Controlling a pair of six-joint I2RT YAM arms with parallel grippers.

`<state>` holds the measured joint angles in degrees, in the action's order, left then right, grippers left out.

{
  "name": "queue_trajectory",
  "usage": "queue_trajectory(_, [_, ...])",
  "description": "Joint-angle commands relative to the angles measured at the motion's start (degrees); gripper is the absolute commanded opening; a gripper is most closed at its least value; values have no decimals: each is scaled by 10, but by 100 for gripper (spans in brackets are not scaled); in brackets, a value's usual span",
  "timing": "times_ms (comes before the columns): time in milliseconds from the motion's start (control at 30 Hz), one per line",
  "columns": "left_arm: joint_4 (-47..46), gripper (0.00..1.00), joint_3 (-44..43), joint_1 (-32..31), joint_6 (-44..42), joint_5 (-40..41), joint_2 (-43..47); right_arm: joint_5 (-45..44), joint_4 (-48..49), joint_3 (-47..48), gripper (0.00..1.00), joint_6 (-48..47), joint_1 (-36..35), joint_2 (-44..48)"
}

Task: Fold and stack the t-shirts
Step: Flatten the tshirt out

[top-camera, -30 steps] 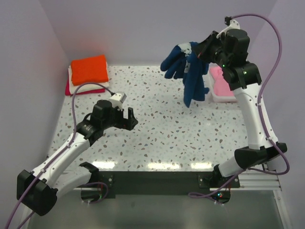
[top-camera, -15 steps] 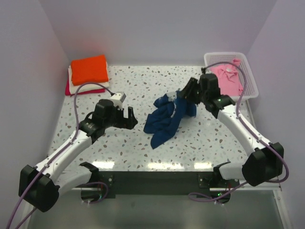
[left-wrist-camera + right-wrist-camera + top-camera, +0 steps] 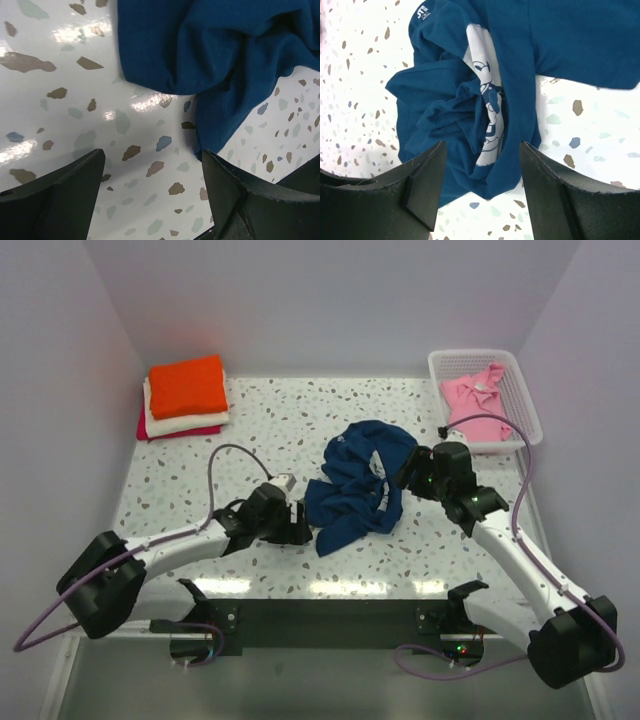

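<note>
Speckled bench [image 3: 250,430]: navy tee [image 3: 360,490] crumpled | basket [image 3: 470,353]: pink tee [image 3: 475,400] | left gripper [image 3: 302,525], right gripper [image 3: 408,472]: fingers spread, empty

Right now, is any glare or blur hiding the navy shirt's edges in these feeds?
Top external: glare streaks along the table's near edge, clear of the navy t-shirt, which is sharp. Left wrist: bright reflections beside the hem; left fingers soft. Right wrist: tabletop washed out, white graphic readable.
</note>
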<state>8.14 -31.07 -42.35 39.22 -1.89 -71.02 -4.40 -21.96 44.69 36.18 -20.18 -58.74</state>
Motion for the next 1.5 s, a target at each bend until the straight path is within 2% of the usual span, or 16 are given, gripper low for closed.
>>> queue_trajectory(0, [-73,81,-29,-42,31,16,-43,-41,-14,-14,64,-24,1,13])
queue_trajectory(200, [-125,69,-60,-92,45,3,-127,-53,-11,-27,64,-20,1,18])
queue_trajectory(267, [-134,68,-71,-107,47,4,-142,-59,-9,-26,64,-22,1,14])
queue_trajectory(300, [-134,58,-79,-112,48,2,-159,-61,-8,-24,65,-23,1,10])
queue_trajectory(333, [-134,58,-81,-112,49,3,-159,-61,-8,-24,65,-23,1,6])
queue_trajectory(367, [-127,53,-84,-112,50,4,-162,-65,-5,-24,65,-23,1,3])
queue_trajectory(467, [-88,29,-86,-110,53,48,-127,-69,-3,-26,65,-23,1,-15])
queue_trajectory(500, [-82,25,-85,-107,55,78,-113,-68,-2,-28,65,-21,1,-20])
queue_trajectory(567, [-23,16,-82,-87,53,103,-83,-61,8,-33,65,-18,1,-34])
queue_trajectory(600, [-12,9,-80,-74,52,114,-48,-59,10,-38,65,-18,1,-37])
queue_trajectory(667, [13,1,-60,-21,48,109,-8,-57,20,-43,65,-16,1,-44])
queue_trajectory(767, [58,0,-43,43,38,116,89,-59,31,-49,65,-15,1,-61])
queue_trajectory(967, [147,0,-44,138,27,151,181,-61,49,-50,65,-13,1,-98])
queue_trajectory(1267, [158,0,-23,261,14,86,186,-92,40,-11,65,-22,2,-179])
queue_trajectory(1467, [141,0,-9,366,-12,1,189,-73,23,5,66,-41,49,-199])
